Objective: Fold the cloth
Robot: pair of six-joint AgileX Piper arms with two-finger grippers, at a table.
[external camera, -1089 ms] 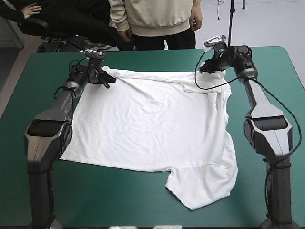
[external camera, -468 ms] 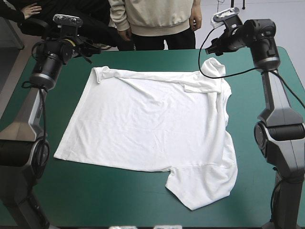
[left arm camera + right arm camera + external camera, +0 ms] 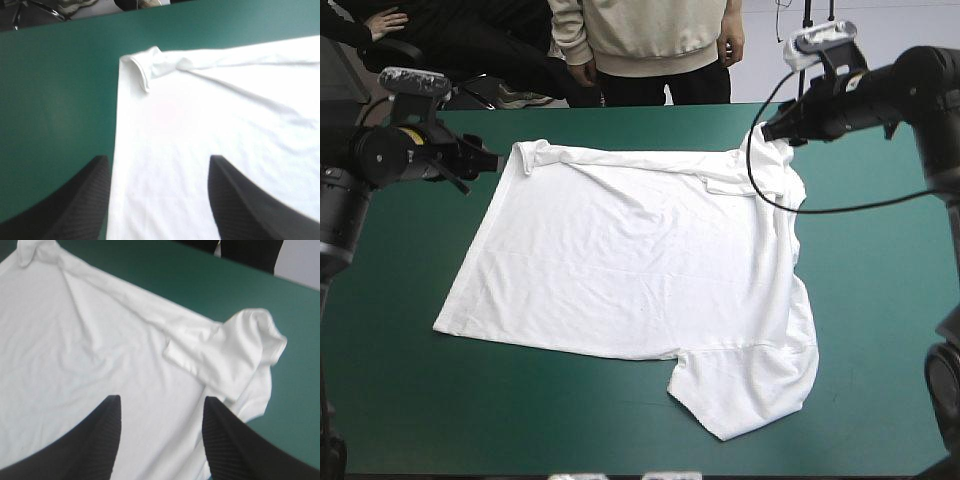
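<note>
Left gripper [image 3: 492, 160] hovering just beside T-shirt's far left corner, fingers standing wide apart, gripping nothing; T-shirt [image 3: 640, 265] lying spread on teal-green cover [image 3: 880, 300] (near right part rumpled); right gripper [image 3: 770, 132] hovering over its far right corner, likewise parted, empty.

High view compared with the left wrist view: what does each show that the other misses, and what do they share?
Only the high view shows the whole T-shirt spread flat, and both arms: the left gripper just off the shirt's far left corner, the right gripper over its far right corner. Only the left wrist view shows that gripper's two black fingers close up, standing apart and open, holding nothing, with the shirt lying beneath. Both show the shirt's curled far left corner and the teal-green cover.
</note>
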